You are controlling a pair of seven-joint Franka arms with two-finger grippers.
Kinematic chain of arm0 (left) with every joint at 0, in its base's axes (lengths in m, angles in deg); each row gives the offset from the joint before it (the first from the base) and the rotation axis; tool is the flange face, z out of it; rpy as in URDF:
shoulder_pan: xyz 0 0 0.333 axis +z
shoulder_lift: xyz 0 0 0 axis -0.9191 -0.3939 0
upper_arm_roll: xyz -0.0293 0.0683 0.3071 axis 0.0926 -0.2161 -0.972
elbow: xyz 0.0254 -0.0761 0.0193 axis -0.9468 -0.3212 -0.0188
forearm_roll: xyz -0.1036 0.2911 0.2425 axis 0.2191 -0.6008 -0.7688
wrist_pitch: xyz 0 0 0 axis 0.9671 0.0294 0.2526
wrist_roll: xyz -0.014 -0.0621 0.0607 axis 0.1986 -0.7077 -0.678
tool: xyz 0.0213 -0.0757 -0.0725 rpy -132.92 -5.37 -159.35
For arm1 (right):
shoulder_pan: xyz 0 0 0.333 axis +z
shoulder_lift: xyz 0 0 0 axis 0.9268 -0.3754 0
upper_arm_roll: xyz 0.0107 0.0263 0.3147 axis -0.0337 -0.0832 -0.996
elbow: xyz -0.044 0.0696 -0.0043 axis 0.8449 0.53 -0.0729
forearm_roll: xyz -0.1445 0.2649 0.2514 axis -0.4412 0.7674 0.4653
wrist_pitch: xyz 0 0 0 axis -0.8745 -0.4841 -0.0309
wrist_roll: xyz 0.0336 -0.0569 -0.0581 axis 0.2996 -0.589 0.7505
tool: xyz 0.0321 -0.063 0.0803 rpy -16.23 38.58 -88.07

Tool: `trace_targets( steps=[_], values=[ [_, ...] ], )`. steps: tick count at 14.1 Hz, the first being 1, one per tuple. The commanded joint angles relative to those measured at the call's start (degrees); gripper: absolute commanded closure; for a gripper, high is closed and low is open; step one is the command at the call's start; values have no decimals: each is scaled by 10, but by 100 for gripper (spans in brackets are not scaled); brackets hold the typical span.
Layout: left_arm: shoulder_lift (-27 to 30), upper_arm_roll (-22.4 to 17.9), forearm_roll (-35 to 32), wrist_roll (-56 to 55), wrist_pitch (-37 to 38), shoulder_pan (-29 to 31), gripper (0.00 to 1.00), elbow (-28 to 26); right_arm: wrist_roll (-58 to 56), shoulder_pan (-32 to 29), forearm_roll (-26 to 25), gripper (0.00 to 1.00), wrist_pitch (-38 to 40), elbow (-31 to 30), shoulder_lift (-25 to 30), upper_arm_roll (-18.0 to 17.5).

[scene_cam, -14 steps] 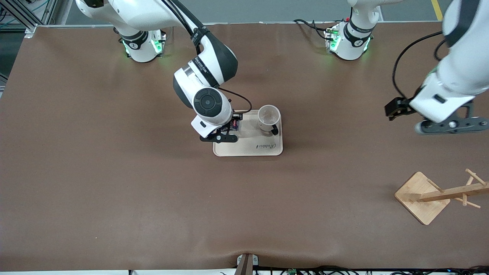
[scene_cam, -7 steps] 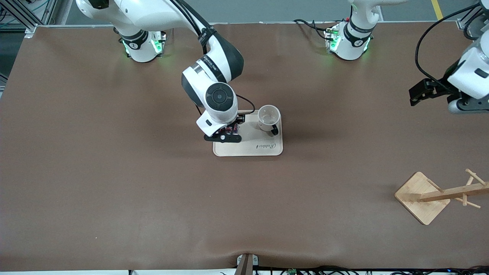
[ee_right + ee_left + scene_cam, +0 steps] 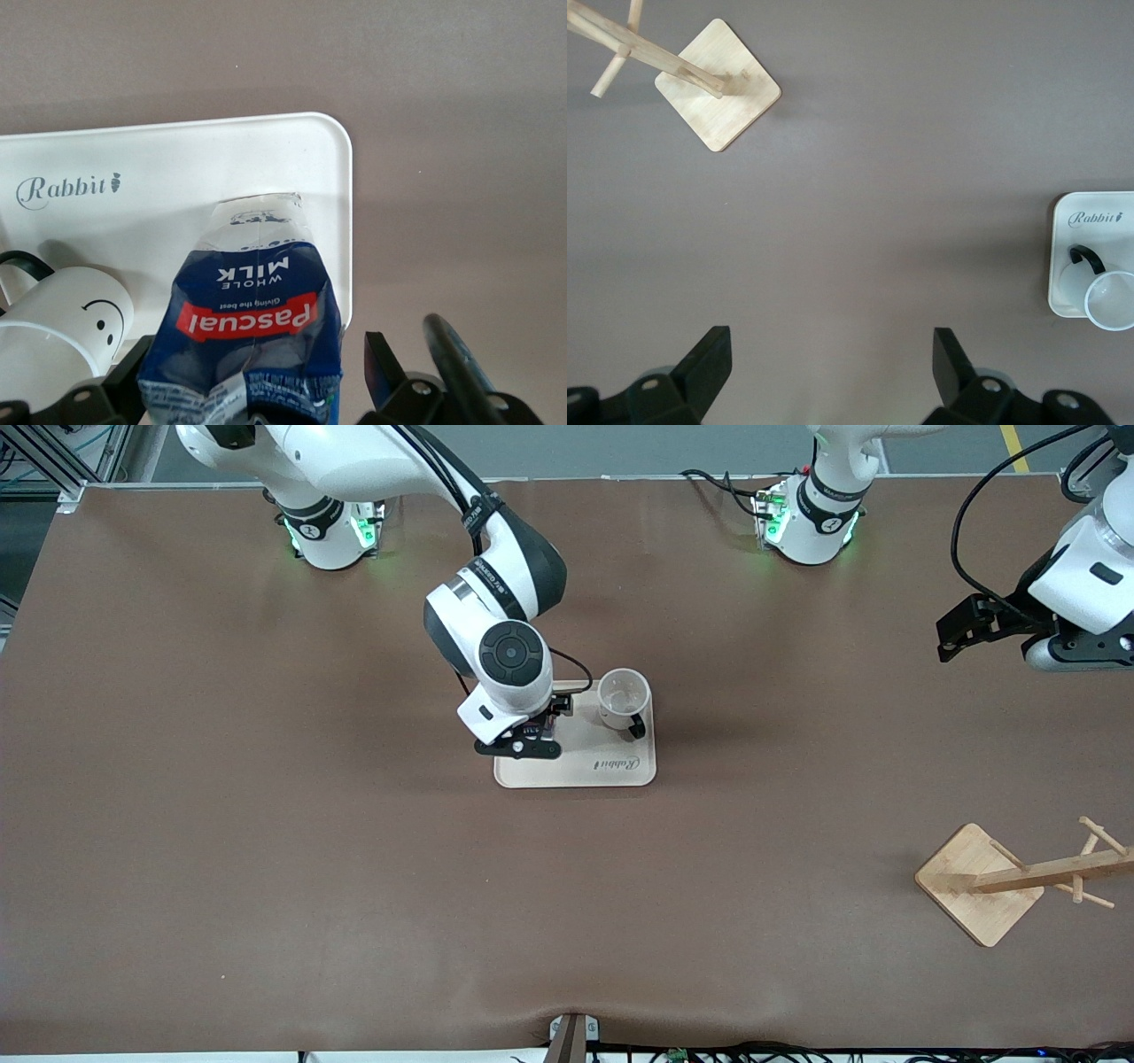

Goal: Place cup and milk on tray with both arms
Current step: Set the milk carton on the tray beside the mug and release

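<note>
Right wrist view is showing the milk standing on the tray, close to the edge toward the right arm's end of the table. The right gripper is sitting around the milk with its fingers spread wide, so it is not squeezing the carton. The cup is standing on the tray too, just beside the milk.

Both things look like they are already on the tray, so the job seems almost done. The risky part is pulling the right gripper away. A finger may be catching the soft carton on the way up and tipping it. The milk could be falling off the tray's edge, or bumping the cup.

The left gripper is waiting up high over bare table toward the left arm's end, with its fingers wide and nothing in them. A wooden rack is standing upright on the table, well apart from the tray and nearer the front camera. Nothing is standing in the way.
</note>
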Motion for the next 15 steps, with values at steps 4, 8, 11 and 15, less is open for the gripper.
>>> trace_targets(
  steps=[4,8,11,15],
  values=[
    [2,22,2,-4,6,2,0,-11,6,0,16,0,62,22,6,1],
    [0,18,2,2,6,10,0,-9,6,-23,92,0,113,76,14,6],
    [-4,18,8,1,5,10,0,-6,6,-53,95,0,136,95,20,5],
    [-2,17,6,2,6,10,0,-9,4,-101,102,0,237,124,38,3]
  ],
)
